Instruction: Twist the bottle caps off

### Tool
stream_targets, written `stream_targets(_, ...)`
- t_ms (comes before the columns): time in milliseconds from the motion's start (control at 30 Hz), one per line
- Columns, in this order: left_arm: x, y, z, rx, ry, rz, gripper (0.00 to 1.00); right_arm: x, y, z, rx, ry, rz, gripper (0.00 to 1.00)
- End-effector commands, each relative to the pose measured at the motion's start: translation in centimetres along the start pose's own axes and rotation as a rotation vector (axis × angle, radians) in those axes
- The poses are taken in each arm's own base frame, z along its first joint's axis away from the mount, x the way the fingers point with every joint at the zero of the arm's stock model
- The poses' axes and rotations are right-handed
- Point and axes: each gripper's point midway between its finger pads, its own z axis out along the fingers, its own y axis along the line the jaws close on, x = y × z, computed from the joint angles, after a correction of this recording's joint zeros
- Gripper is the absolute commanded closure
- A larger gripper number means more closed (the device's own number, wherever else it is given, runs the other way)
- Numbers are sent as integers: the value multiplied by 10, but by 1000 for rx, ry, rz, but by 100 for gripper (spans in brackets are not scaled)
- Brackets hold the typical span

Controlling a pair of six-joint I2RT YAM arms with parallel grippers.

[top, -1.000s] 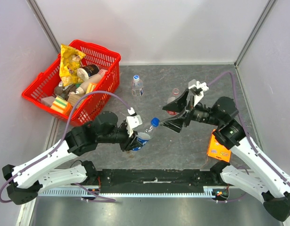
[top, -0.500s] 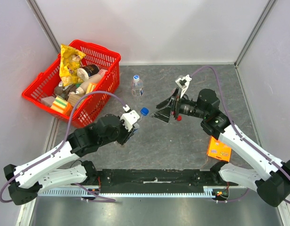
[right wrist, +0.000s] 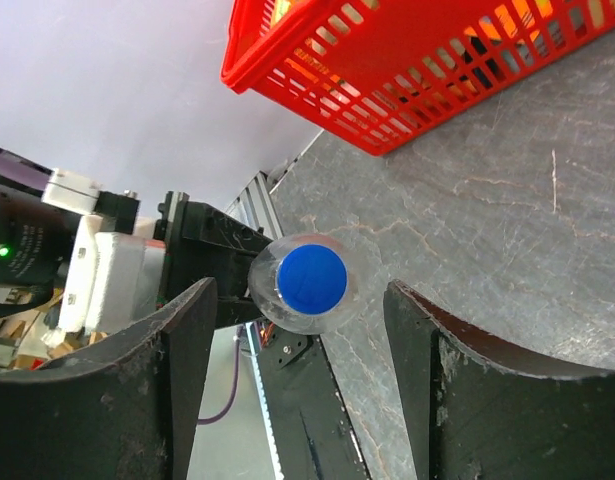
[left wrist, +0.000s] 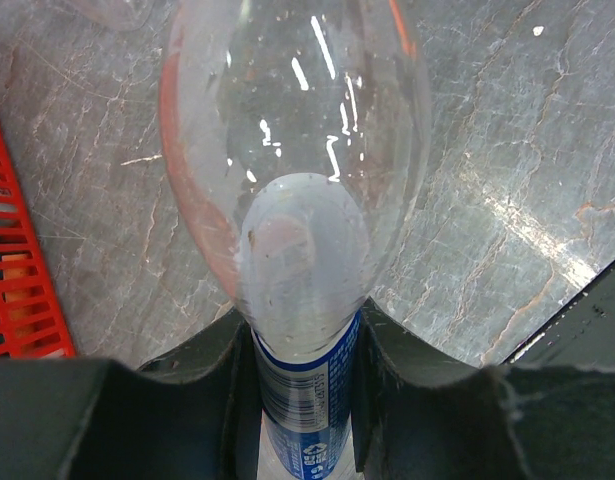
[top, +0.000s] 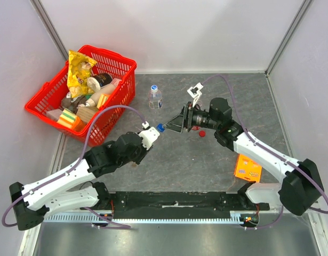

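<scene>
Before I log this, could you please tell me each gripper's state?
Left gripper: closed on the blue-labelled bottle.
Right gripper: open, either side of the blue cap.

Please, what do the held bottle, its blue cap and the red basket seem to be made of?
Bottle: likely clear glossy plastic; the table shows through it and bright streaks glint on its wall.
Blue cap: probably opaque plastic, smooth, evenly coloured.
Red basket: apparently moulded plastic, slightly shiny, with a uniform open lattice.

bottle [left wrist: 299,230]: blue label, white print too blurred for us to read
packet [top: 247,168], right of bottle: nothing we can read
</scene>
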Motion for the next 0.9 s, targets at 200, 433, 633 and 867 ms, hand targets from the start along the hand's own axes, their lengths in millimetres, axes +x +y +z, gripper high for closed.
stream_targets(200, -10, 2, 3, -10, -33, 29, 98, 11, 3, 20, -36, 39, 38, 37)
stream_targets(433, -10, -1, 4, 8, -33, 34, 98, 13, 3, 22, -30, 49, 45, 43)
stream_targets(633, -9, -2, 5, 11, -27, 36, 98, 18, 2, 23, -30, 68, 53, 60)
stream_targets(867, -9, -2, 6, 13, -23, 41, 98, 21, -1, 22, -17, 77, 42, 83)
